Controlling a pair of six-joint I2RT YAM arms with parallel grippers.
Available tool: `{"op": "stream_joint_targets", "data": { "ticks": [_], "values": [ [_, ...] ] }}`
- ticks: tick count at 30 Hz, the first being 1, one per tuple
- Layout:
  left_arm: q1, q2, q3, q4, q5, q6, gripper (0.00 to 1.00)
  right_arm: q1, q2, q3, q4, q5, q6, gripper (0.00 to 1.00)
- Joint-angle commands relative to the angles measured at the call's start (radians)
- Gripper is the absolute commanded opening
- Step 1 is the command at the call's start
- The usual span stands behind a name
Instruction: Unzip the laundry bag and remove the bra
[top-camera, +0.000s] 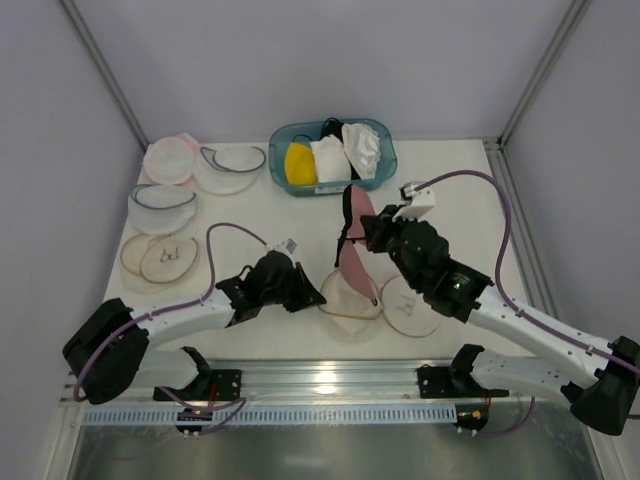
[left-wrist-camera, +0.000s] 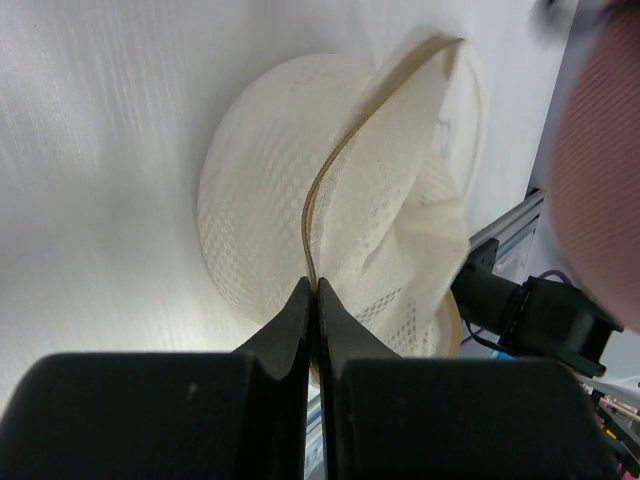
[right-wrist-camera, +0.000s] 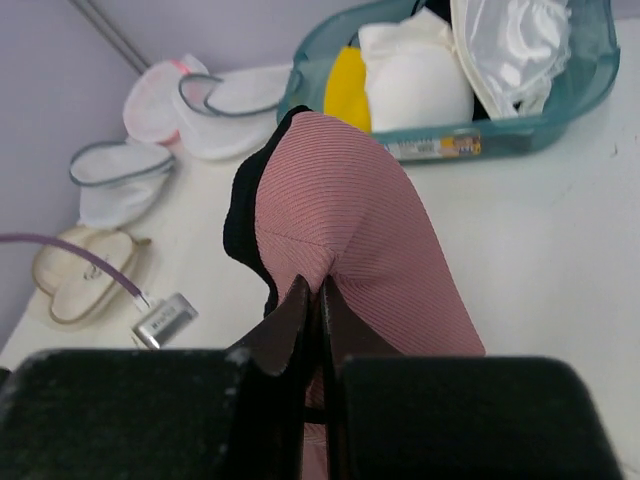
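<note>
The laundry bag, white mesh with a tan rim, lies open on the table between the arms, its round face flopped to the right. My left gripper is shut on the bag's tan rim; the left wrist view shows the jaws pinching that rim on the bag. My right gripper is shut on the dusty-pink bra and holds it hanging above the bag. In the right wrist view the gripper pinches the bra's cup, black-edged.
A teal basket at the back holds a yellow bra and white bras. White mesh rounds with dark blue rims, a pink mesh round and another beige-rimmed bag lie at the left.
</note>
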Motion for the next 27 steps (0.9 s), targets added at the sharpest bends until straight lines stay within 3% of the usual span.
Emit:
{"op": "stream_joint_targets", "data": {
  "ticks": [1, 7, 11, 27],
  "values": [
    [-0.002, -0.032, -0.008, -0.014, -0.014, 0.019, 0.0, -0.08, 0.052, 0.135, 0.09, -0.09, -0.056, 0.04],
    [-0.002, -0.044, -0.016, -0.025, -0.014, 0.022, 0.0, -0.285, 0.181, 0.34, 0.085, -0.361, -0.014, 0.04],
    [-0.002, -0.05, -0.014, -0.026, -0.008, 0.022, 0.0, -0.336, 0.3, 0.495, 0.076, -0.363, -0.043, 0.04],
    [-0.004, -0.139, -0.019, -0.086, 0.001, 0.023, 0.0, -0.519, 1.054, 1.252, -0.067, -0.317, -0.126, 0.04]
  ]
}}
